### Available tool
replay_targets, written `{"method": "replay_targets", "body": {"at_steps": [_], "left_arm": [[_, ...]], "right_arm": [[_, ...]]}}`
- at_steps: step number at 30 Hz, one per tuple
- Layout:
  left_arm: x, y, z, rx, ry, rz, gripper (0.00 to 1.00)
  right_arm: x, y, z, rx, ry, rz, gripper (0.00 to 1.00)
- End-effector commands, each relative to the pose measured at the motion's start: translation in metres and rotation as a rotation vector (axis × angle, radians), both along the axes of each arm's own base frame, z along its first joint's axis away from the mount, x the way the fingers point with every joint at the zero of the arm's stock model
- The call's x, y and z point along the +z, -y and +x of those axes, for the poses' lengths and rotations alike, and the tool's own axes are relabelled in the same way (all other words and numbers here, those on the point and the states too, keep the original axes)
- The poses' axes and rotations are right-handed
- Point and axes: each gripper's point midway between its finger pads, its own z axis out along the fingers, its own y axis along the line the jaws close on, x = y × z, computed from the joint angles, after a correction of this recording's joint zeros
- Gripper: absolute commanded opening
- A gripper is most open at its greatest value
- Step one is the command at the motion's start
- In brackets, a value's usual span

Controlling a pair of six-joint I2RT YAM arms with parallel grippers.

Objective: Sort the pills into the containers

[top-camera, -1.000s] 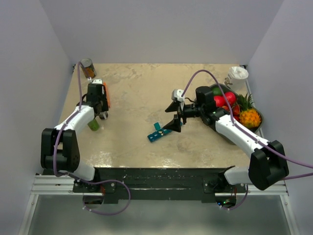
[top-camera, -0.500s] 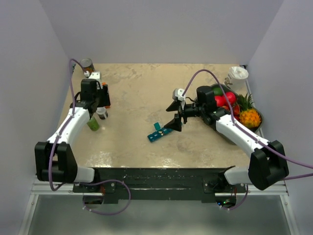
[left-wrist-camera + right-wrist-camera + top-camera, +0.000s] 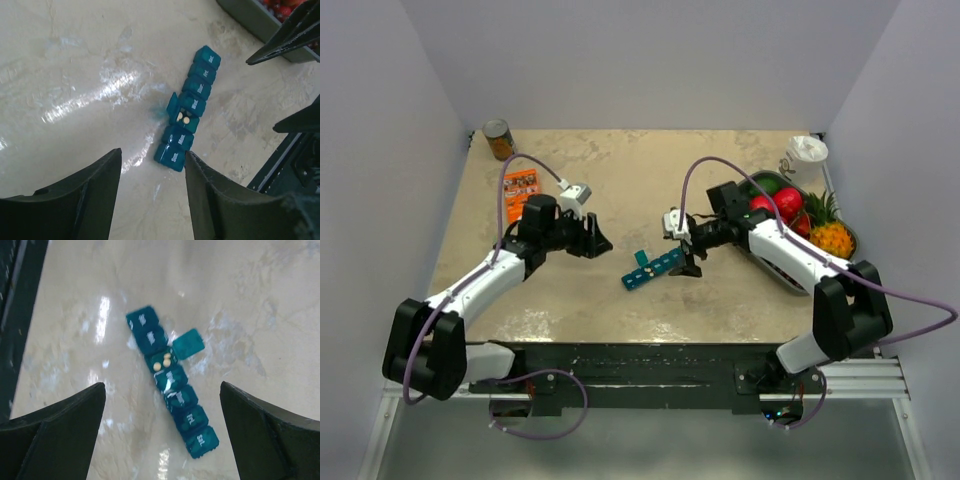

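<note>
The teal containers strip (image 3: 653, 268) lies at mid-table, its third compartment open with the lid (image 3: 189, 344) flipped aside. Three pale pills (image 3: 162, 361) rest in that compartment, also seen in the left wrist view as pills (image 3: 183, 119). My left gripper (image 3: 603, 243) hovers just left of the strip (image 3: 192, 107), open and holding nothing. My right gripper (image 3: 688, 256) stands wide open above the strip's right end (image 3: 172, 385), its fingers apart from it on both sides.
A grey fruit tray (image 3: 786, 270) sits at the right behind the right arm, with a white cup (image 3: 807, 153) beyond it. An orange can (image 3: 499, 139) stands at the far left corner, and an orange packet (image 3: 521, 185) lies near it.
My left arm has swung from the table's left side to the centre and now faces the strip. The right gripper has dropped closer over the strip's right end.
</note>
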Motion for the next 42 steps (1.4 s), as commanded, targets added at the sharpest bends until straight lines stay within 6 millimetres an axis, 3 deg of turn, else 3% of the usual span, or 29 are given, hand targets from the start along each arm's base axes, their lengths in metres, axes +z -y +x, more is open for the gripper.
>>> {"method": "replay_targets", "body": {"at_steps": [1, 9, 15, 21, 25, 30, 40, 42], "left_arm": [[-0.004, 0.012, 0.006, 0.026, -0.008, -0.11, 0.57], [-0.039, 0.021, 0.023, 0.083, -0.101, -0.136, 0.56], [-0.063, 0.032, 0.037, 0.094, -0.166, -0.133, 0.5], [-0.08, 0.05, 0.043, 0.058, -0.204, -0.134, 0.47], [-0.086, 0.062, 0.044, 0.029, -0.216, -0.134, 0.45], [-0.091, 0.072, 0.04, 0.002, -0.229, -0.135, 0.4], [-0.083, 0.092, 0.037, -0.048, -0.221, -0.183, 0.3], [-0.081, 0.097, 0.033, -0.074, -0.22, -0.193, 0.24]], "right_arm": [[-0.035, 0.021, -0.009, 0.25, 0.25, -0.173, 0.99], [-0.08, 0.025, 0.034, 0.279, 0.315, -0.333, 0.98], [-0.108, 0.02, 0.047, 0.278, 0.281, -0.429, 0.86], [-0.116, 0.021, 0.046, 0.264, 0.254, -0.442, 0.75], [-0.12, 0.022, 0.045, 0.26, 0.223, -0.453, 0.64], [-0.121, 0.024, 0.041, 0.255, 0.207, -0.452, 0.56], [-0.12, 0.024, 0.036, 0.241, 0.192, -0.44, 0.48], [-0.121, 0.023, 0.036, 0.237, 0.187, -0.439, 0.46]]}}
